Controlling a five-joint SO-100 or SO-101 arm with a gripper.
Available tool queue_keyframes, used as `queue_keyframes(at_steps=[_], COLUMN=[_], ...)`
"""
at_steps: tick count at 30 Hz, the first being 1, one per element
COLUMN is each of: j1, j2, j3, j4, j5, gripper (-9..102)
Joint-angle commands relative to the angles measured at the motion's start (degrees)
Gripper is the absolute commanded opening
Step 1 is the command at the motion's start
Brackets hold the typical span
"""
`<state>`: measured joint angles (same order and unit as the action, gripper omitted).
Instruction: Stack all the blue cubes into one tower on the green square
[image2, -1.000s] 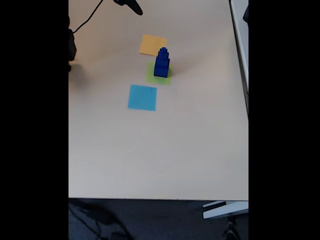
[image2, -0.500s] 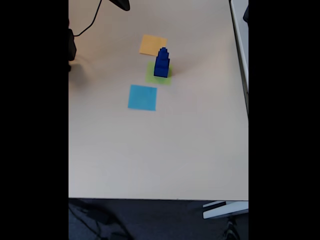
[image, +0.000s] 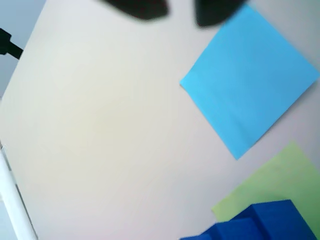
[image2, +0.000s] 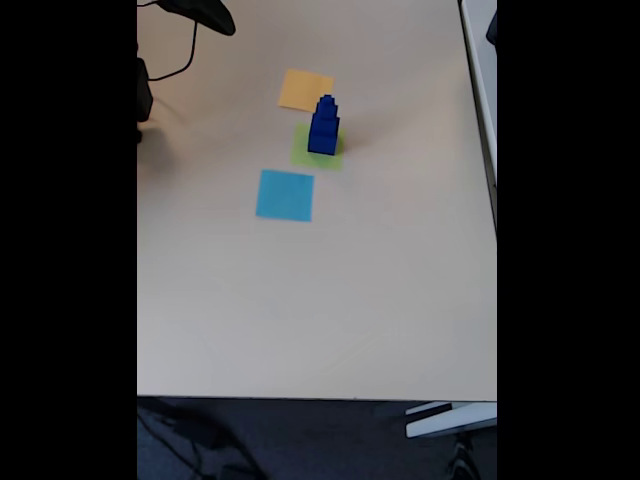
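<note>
Tower of solid dark-blue cubes (image2: 323, 126) complete on flat yellow-green square (image2: 303, 152); black pincer (image: 181, 11) parted, empty; next: nothing, judged.

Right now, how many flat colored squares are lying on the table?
3. In the fixed view, the orange square is farthest back, the green square sits in the middle under the blue cube tower, and the light-blue square is nearest.

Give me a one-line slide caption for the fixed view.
Stepped tower of dark-blue cubes standing on the flat yellow-green square patch, between orange and light-blue square patches.
</note>
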<state>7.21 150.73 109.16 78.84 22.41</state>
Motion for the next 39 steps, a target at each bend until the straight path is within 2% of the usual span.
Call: queue_keyframes(at_steps=[1,9,20,29,39], j1=[-1.0,-1.8,-2.9,-3.2,-5.8], j2=[5.3,16.2,31.0,42.8,43.0], j3=[5.7,20.0,33.2,42.7,47.0], j4=[-4.4,-11.5,-14.2,-14.6,-11.2], j5=[0.0,-1.1,-2.5,-7.2,-16.1], gripper=[0,0,0,0,0])
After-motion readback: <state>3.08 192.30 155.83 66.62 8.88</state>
